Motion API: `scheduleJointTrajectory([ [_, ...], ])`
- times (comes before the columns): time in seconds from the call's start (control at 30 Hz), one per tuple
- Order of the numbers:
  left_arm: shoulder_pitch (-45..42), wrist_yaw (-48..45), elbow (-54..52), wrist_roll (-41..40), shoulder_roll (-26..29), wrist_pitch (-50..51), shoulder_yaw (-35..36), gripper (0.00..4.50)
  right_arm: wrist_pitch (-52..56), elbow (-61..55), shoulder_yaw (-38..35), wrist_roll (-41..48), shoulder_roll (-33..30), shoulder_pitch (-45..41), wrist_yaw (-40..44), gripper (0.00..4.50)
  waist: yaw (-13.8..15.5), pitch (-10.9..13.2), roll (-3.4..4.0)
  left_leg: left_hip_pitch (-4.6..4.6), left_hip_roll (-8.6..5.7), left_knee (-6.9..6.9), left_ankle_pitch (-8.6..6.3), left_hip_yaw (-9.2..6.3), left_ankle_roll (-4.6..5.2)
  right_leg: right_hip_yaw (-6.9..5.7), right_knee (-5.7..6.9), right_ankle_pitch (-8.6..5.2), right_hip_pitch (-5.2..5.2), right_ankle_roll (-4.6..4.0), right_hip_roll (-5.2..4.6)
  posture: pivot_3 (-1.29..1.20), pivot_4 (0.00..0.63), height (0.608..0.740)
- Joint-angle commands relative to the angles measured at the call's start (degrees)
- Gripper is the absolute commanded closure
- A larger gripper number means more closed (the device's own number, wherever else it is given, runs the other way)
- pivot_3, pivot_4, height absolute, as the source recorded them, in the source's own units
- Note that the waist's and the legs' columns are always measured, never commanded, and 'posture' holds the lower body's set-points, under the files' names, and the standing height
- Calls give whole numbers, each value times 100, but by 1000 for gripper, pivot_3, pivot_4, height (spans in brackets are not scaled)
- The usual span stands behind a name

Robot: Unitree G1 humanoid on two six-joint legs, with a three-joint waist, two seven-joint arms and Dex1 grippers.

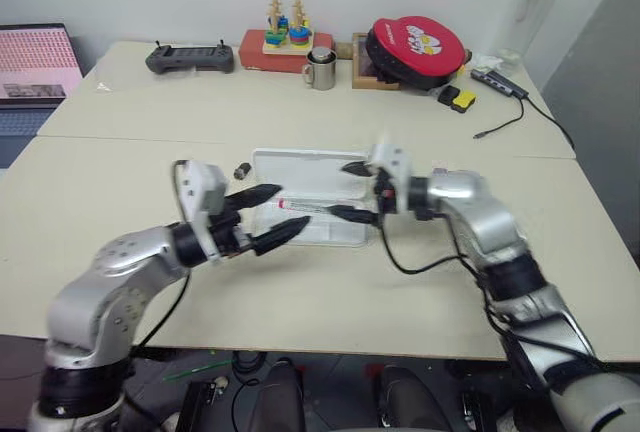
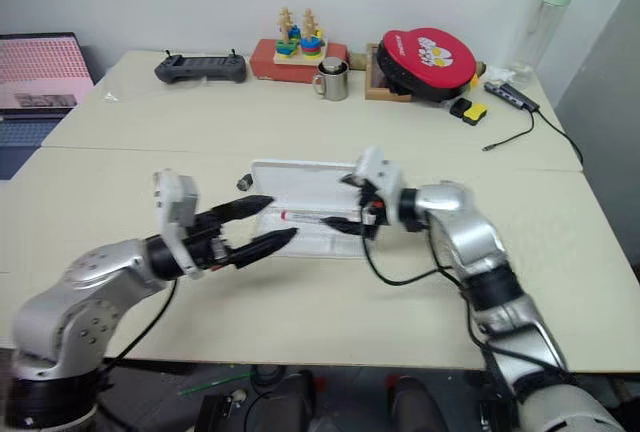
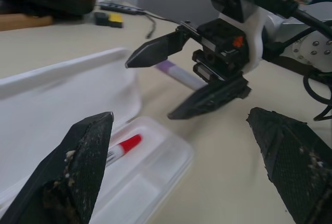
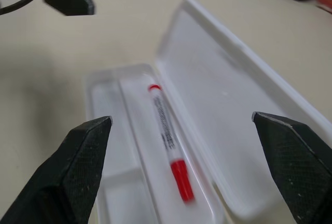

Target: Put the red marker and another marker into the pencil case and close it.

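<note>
1. My left gripper [image 1: 268, 216] hangs just off the near-left corner of the pencil case [image 1: 310, 174], jaws spread wide with nothing between them. Its fingers point across the near-left edge of the case without touching it.
2. My right gripper [image 1: 356, 191] sits at the right end of the pencil case, jaws fully apart and empty. One finger is above the lid side and the other above the tray side.
3. The pencil case lies open and flat on the table [image 1: 120, 162]; the tray half is nearer me and the hinged lid is folded back on the far side.
4. The red marker [image 4: 168, 141] lies lengthwise in the tray, parallel to the hinge, with its red cap toward the right end of the pencil case. Neither gripper touches it.
5. Another marker [image 3: 179, 73] lies on the table just past the right end of the pencil case, partly hidden behind my right gripper. Its lilac end shows in the left wrist view.
6. A small black cylinder [image 1: 241, 170] rests on the table just beside the far-left corner of the pencil case.
7. Bare table surrounds the pencil case on the near side, the left and the far side up to the table seam.
8. Well beyond the pencil case, along the far table edge: a black controller [image 1: 190, 58], a metal mug [image 1: 321, 69] and a red round pouch [image 1: 416, 49].
</note>
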Motion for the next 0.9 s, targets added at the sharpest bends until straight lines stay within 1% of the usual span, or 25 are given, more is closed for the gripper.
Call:
scheduleJointTrajectory([
  [0.03,-316,-99,73,134,-100,-118,-313,0,985,-918,-830,-451,306,449,-1860,67,-61,0,1,4,2,0,0,-1,0,2,5,0,-3,0,3,0,150,740],
  [0.13,-489,-253,284,280,-152,-234,-527,0,1461,-1028,-996,-826,641,529,-2883,67,-153,-1,3,13,3,0,1,-1,1,6,11,0,-3,3,5,0,150,740],
  [0.2,-695,-348,508,355,-236,-348,-609,0,1744,-1036,-1072,-868,900,599,-3269,67,-166,-1,3,14,2,0,3,0,3,8,10,-3,-2,24,5,0,150,740],
  [0.3,-1087,-485,842,446,-398,-499,-721,0,2021,-862,-1204,-941,1218,667,-3790,67,-158,-1,3,13,1,1,4,0,5,9,7,-6,0,31,5,0,150,740],
  [0.4,-1242,-600,1004,511,-470,-573,-773,0,2141,-767,-1206,-945,1298,685,-3943,67,-145,-1,3,7,-1,2,4,0,5,8,1,-5,1,29,4,0,150,740],
  [0.47,-1317,-680,1108,561,-509,-643,-822,0,2071,-527,-1247,-1010,1288,781,-4115,67,-146,-1,3,2,-5,1,4,2,5,9,-1,6,0,10,0,0,150,740],
  [0.53,-1362,-740,1178,621,-533,-708,-869,0,2005,-342,-1284,-1058,1251,844,-4259,67,-143,-1,3,-1,-5,-1,3,1,5,8,-3,6,-2,9,0,0,150,740],
  [0.6,-1384,-758,1213,618,-565,-705,-853,0,1924,-219,-1454,-1037,1213,889,-4408,67,-138,0,4,-2,-5,-3,3,0,5,6,-3,5,-2,8,0,0,150,740],
  [0.67,-1398,-764,1222,625,-596,-711,-851,0,1819,-146,-1588,-989,1169,923,-4481,67,-134,-1,3,-2,-4,-2,3,0,6,4,-1,5,-1,8,0,0,150,740],
  [0.77,-1412,-773,1218,639,-629,-700,-874,0,1802,-83,-1584,-899,1141,925,-4420,67,-118,-1,3,-1,-4,2,4,-1,6,5,-2,5,2,11,0,0,150,740],
  [0.83,-1420,-768,1209,653,-644,-697,-882,0,1815,-44,-1692,-803,1224,909,-4455,425,-118,-1,3,-1,-4,6,5,-1,7,5,-2,4,3,20,0,0,150,740],
  [0.87,-1426,-767,1205,656,-653,-694,-878,0,1813,-34,-1690,-794,1229,910,-4457,521,-118,-1,3,0,-4,6,6,-1,8,5,-2,-1,3,32,0,0,150,740],
  [0.9,-1432,-765,1201,660,-660,-687,-875,0,1809,-35,-1675,-791,1227,910,-4460,783,-119,-1,3,0,-4,6,6,-1,9,5,-2,-3,3,36,0,0,150,740],
])
